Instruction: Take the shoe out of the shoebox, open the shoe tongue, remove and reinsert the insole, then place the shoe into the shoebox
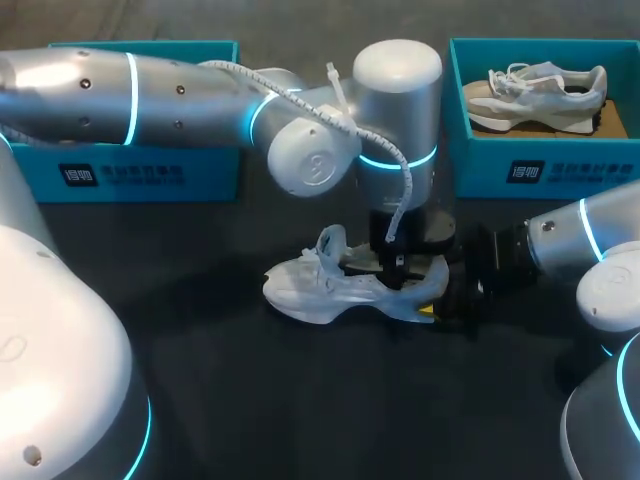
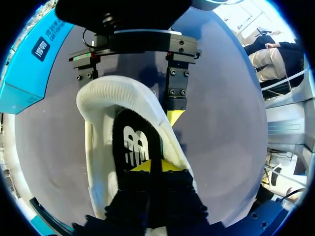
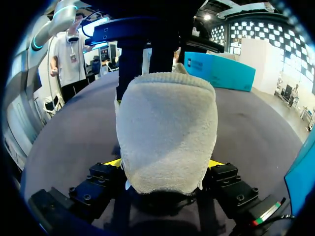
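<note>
Dark worktop [image 1: 250, 400] fills the head view. L arm [image 1: 150, 95] comes in from the left side, crosses past the middle and turns down at centre. R arm [image 1: 570, 240] comes in low from the right side, pointing toward centre.

2 teal shoeboxes at the far edge, well apart. L shoebox [image 1: 150, 170] is partly hidden behind the L arm, so contents can't be seen. R shoebox [image 1: 480, 160] holds a beige shoe [image 1: 540, 90] sitting upright.

White shoe [image 1: 330, 285] is out of the boxes, on the worktop at centre, between the 2 boxes and nearer the robot. Its toe points to the view's left, heel toward the R arm, laces loose on top.

R end effector [image 3: 165, 164] is clamped on the white shoe's heel, w/ one yellow tip touching each side of the heel.

L end effector [image 2: 150, 166] points down into the shoe opening. Its yellow tips are close together, almost touching, right at the black insole [image 2: 133, 142] inside the shoe. Can't tell if the insole is pinched between them.
</note>
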Tool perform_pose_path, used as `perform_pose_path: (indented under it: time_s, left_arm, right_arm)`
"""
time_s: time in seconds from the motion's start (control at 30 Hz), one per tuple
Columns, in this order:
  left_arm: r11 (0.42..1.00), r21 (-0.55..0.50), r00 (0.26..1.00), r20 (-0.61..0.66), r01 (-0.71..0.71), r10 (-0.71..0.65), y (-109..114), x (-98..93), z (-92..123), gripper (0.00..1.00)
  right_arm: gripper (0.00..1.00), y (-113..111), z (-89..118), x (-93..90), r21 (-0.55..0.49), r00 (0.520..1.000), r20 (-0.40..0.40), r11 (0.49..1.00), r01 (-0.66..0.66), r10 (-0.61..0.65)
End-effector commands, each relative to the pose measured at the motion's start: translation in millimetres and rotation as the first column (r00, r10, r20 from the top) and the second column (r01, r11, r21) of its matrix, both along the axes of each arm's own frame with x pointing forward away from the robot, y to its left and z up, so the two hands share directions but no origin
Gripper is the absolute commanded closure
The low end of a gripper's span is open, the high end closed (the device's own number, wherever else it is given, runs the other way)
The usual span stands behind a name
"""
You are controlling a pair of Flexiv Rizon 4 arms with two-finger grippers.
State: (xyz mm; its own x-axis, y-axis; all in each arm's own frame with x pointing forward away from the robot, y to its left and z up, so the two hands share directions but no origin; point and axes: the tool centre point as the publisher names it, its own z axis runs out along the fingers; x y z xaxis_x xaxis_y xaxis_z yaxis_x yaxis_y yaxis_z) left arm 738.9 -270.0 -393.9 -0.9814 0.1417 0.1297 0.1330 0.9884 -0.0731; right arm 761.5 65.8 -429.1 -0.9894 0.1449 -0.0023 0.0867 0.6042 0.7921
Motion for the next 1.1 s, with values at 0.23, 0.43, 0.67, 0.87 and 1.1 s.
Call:
perform_pose_path:
  time_s: [0.23,0.43,0.67,0.87,1.1]
  left_arm:
    - [1.0,0.011,0.999,0.037,0.01,-0.011,7,1.8,-10,0.69]
    - [1.0,0.01,0.996,0.092,0.019,-0.019,10,7.2,-21,0.62]
    - [0.999,0.013,0.988,0.152,0.034,-0.036,9,10.6,-34,0.6]
    - [0.998,0.034,0.983,0.175,0.048,-0.054,8,13.9,-48,0.69]
    - [0.998,0.044,0.984,0.174,0.04,-0.047,9,18.7,-56,1.0]
  right_arm:
    - [1.0,3,-6,0.4,-0.006,1.0,-0.001,1.0,0.003,-0.003]
    - [1.0,3,-6,0.4,-0.006,1.0,-0.001,1.0,0.003,-0.003]
    - [1.0,3,-6,0.4,-0.006,1.0,-0.001,1.0,0.003,-0.003]
    - [1.0,3,-6,0.4,-0.006,1.0,-0.001,1.0,0.003,-0.003]
    - [1.0,3,-6,0.4,-0.006,1.0,-0.001,1.0,0.003,-0.003]
